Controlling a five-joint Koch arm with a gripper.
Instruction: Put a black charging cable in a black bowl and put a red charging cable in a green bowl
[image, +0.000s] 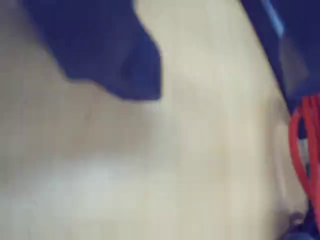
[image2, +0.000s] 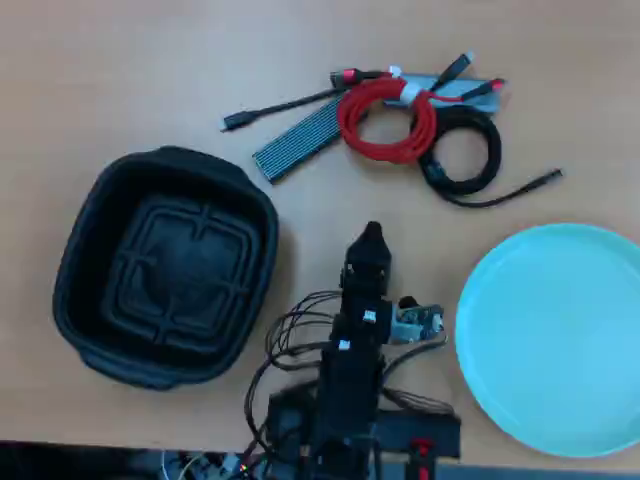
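The overhead view shows the whole layout. The black bowl (image2: 165, 265) sits at the left of the desk (image2: 120, 70), and its patterned floor is bare. The green bowl (image2: 555, 340) lies at the right, running off the right edge of the picture, and it too holds nothing. The arm rises from the lower edge between them, with the gripper (image2: 371, 236) pointing up the picture toward the cables but well short of them.

The red charging cable (image2: 385, 125) lies looped near the top, bound with a white tie. Its loop overlaps the grey ribbed box (image2: 305, 140) on the left. On its right it touches the coiled black charging cable (image2: 462, 152), which has one plug end trailing off to the right. A straight black lead (image2: 275, 108) runs left from the box.

From above only one dark tip of the jaws is seen, so I cannot tell whether they are parted or closed.

The wrist view is blurred. It shows one blue jaw piece (image: 115, 55) at upper left and another blue part (image: 290, 45) at upper right, with pale bare desk (image: 150, 165) between them. A few red cable strands (image: 302, 150) show at its right edge.

Open desk lies between the gripper and the cables, and also across the top left corner in the overhead view.
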